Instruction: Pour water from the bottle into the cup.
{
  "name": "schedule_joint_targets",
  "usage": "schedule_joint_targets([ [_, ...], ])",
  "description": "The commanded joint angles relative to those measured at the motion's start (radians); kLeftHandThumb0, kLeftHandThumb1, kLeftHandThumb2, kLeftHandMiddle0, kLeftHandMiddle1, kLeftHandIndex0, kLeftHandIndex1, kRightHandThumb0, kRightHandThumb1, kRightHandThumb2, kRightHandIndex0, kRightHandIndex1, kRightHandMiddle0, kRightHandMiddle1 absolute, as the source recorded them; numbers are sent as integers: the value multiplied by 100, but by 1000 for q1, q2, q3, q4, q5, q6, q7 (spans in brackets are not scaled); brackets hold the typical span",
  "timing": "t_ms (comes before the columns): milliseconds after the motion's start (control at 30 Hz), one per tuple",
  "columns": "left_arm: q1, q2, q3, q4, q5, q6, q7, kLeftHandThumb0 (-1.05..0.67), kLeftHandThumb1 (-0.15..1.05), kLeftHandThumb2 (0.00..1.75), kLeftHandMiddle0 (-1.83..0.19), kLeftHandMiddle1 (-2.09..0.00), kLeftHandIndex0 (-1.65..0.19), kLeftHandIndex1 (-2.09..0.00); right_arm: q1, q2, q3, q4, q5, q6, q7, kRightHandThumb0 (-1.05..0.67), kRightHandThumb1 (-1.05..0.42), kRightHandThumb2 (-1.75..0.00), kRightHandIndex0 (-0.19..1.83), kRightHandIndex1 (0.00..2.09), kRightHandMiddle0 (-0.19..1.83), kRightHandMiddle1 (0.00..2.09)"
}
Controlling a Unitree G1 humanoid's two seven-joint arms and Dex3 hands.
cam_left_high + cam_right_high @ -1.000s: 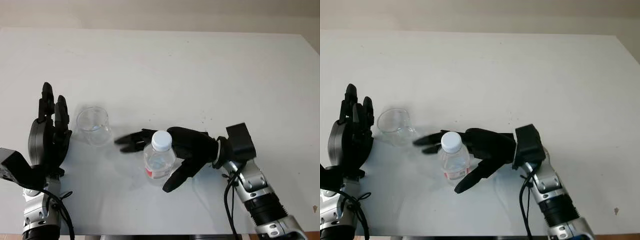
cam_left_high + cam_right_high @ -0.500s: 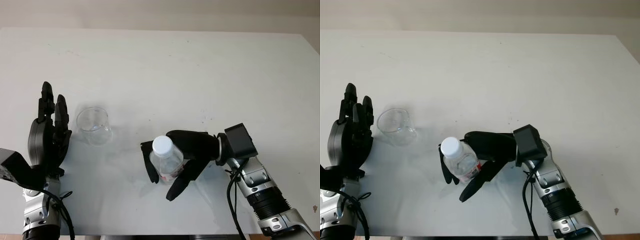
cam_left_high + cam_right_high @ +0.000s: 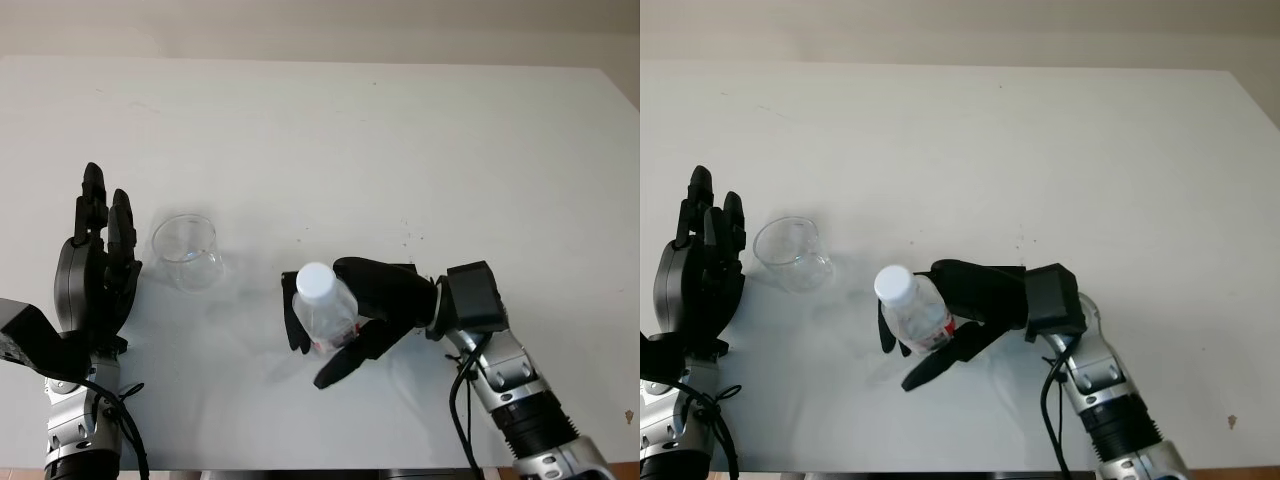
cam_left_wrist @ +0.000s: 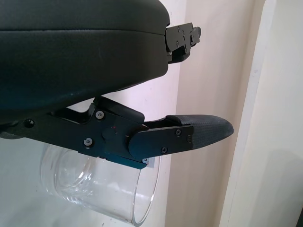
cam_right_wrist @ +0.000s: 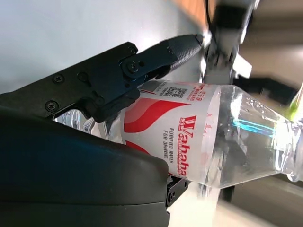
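The right robot hand wraps the bottle, hiding its lower body; white cap tilted toward ten o'clock. The cup stands at ten o'clock from it, apart. The left robot hand, open, is beside the cup. Bare bench lies beyond.

The bottle carries a white label with red swirls. The label reads "Wahaha" in red letters, running around the bottle's girth. Beneath the brand name, smaller dark print reads "PURIFIED WATER FOR DRINKING". A square printed code and a line of small characters sit near the label's edge; these are too small to read. No other readable text appears.
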Motion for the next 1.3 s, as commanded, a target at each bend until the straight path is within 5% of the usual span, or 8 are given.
schedule_joint_targets([
  [0,2,6,3,0,-1,-1,1,-71,105,51,15,-5,14,-6,-32,23,-39,28,-16,-37,-74,-38,-105,-32,131,209,99,209],
  [100,4,1,-1,-7,4,-1,10,-71,105,51,15,-5,14,-6,-151,53,-89,124,-59,-98,-216,-33,-105,-34,104,209,63,209],
  [233,14,-8,-4,-14,9,-9,21,-72,105,51,15,-5,15,-5,-337,82,-118,294,-149,-165,-405,-31,-105,-38,95,209,56,209],
  [433,24,-14,-4,-31,0,-1,25,-71,105,51,16,-5,16,-5,-620,103,-76,619,-326,-277,-634,-27,-105,-35,106,209,78,209],
  [700,20,-19,-7,-22,16,-7,45,-71,105,52,16,-5,17,-5,-895,109,130,934,-674,-320,-997,-34,-105,-28,107,209,83,209],
  [1067,23,-37,-15,-25,32,-20,75,-71,105,53,15,-6,15,-6,-1034,147,367,1066,-945,-254,-1264,-35,-105,-16,98,209,56,209],
  [1267,24,-41,-19,-33,33,-12,82,-70,105,52,14,-5,14,-6,-1066,139,464,1093,-1048,-225,-1387,-41,-105,-18,102,209,61,209],
])
